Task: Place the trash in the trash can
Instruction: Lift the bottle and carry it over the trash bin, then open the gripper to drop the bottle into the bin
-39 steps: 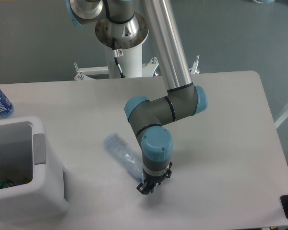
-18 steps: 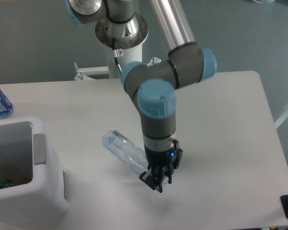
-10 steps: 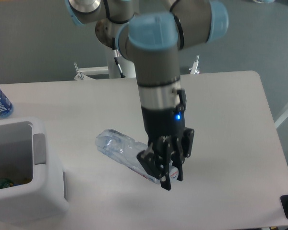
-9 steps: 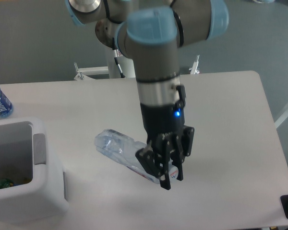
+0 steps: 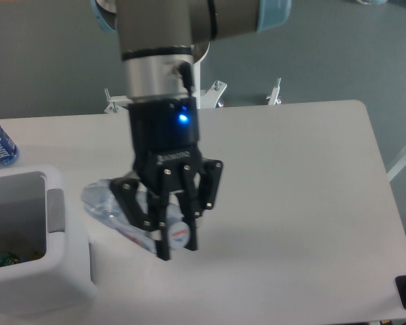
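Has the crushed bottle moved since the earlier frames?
Yes. The crushed bottle, held in the end effector, has shifted left toward the trash can.

A silver-grey arm with pale-blue caps ends in a black pincer (image 5: 168, 233) bearing a blue light.

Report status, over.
Gripper shut on crushed bottle, lifted near the trash can. Not over the opening yet. Nothing blocking.

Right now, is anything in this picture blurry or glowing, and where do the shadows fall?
Fixed camera: the hand and its clear bottle loom large and slightly soft; a blue light glows on the wrist; soft shadows lie on the table beneath them and beside the white bin.
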